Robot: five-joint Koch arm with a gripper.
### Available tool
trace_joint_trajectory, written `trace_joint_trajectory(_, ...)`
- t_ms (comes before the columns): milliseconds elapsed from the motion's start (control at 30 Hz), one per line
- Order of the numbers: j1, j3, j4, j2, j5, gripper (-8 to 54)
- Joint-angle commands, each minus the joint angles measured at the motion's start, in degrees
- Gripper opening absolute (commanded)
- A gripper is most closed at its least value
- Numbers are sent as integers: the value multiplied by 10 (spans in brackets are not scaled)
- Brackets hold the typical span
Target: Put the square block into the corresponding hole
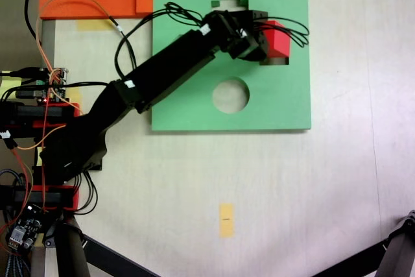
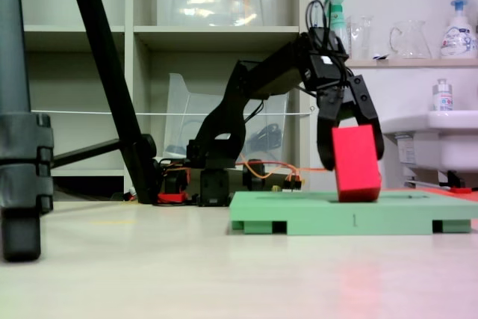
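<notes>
Gripper (image 2: 351, 156) fingers narrow, opening around red foam cube (image 2: 355, 163). Cube tilted, lower end sat in square cutout (image 1: 279, 61) of green foam board (image 1: 194, 108), beside board's round cutout (image 1: 231, 95).

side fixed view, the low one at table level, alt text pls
A black robot arm's gripper opens around a tilted red square block, its lower end resting at the green foam board on a pale table. Shelves and a black tripod leg stand behind.
</notes>
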Motion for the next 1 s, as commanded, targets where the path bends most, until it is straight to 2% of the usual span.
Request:
trace_joint_trajectory(0, -12, -11, 24, 10, 6, 120)
trace_joint_trajectory(533, -4, -11, 94, 41, -42, 119)
trace_joint_trajectory(667, 1, -11, 93, 31, -73, 120)
trace_joint_trajectory(967, 5, -12, 68, -1, -64, 120)
